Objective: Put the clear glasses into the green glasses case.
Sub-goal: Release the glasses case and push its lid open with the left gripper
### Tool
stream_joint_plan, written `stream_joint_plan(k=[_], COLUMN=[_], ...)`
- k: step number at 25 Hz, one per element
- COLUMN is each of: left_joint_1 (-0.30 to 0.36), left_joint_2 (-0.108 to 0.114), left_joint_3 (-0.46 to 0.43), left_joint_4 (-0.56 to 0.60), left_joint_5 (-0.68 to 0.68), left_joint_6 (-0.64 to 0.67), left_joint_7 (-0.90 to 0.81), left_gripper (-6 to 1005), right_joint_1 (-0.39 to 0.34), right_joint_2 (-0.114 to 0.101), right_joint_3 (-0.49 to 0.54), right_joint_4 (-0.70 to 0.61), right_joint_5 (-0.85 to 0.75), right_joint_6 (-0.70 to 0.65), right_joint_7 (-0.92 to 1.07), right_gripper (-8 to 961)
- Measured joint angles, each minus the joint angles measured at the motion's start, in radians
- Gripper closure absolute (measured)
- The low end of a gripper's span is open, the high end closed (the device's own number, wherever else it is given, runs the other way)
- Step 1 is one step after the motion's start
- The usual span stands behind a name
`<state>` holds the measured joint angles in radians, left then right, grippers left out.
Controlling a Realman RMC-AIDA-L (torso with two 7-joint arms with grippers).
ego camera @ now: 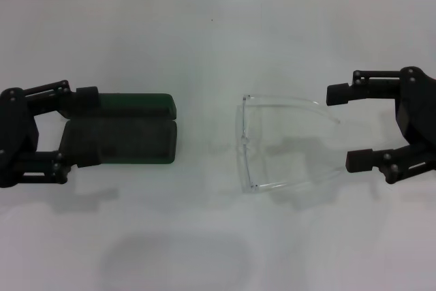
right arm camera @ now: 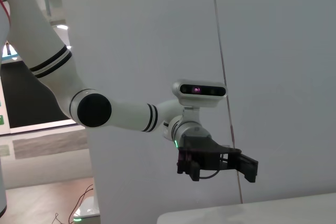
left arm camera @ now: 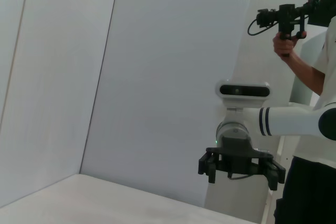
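The left gripper covers the near end of the case, so whether its fingers touch the case is impossible to tell from the head view. No lettering on the lid can be made out. Both arms run off the picture's sides, and the glasses are so clear their far edges fade into the table.

On the table, the green glasses case lies at the left and the clear glasses lie at the right, apart from each other. The left gripper is over the outer end of the case, at the far left. The right gripper is at the far right, just beside the arm tips of the glasses.
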<state>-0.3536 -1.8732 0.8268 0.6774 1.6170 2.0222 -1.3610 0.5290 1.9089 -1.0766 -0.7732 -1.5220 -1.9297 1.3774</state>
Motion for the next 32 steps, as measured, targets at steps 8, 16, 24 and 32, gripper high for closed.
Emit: stream_joint_plan(k=[8,16,24,32], left_joint_1=[-0.006,-0.017,-0.072,-0.154], left_joint_2=[-0.010,-0.029,-0.047,-0.073], left_joint_3=[0.000,-0.005,-0.027,-0.024], left_joint_4=[-0.004,-0.005,0.198,0.611], left_joint_5=[0.000,0.000,0.088,0.485], left_joint_6=[-0.001,-0.009,-0.202,-0.252], left_joint_7=[0.003,0.006,-0.339,-0.589], left_gripper=[121,122,123,131], right_joint_1=[-0.020,-0.035,-0.103,-0.166], right_joint_2=[0.013,0.022,0.094,0.082], right_joint_3=[0.048,0.072,0.387,0.451], right_joint_4=[0.002,-0.004,0.001,0.067], right_joint_5=[0.000,0.005,0.007,0.002], right_joint_6=[-0.007,-0.005,-0.001,0.050], right_joint_7=[-0.011,-0.020,-0.095,-0.156], right_gripper=[79,79,78,78])
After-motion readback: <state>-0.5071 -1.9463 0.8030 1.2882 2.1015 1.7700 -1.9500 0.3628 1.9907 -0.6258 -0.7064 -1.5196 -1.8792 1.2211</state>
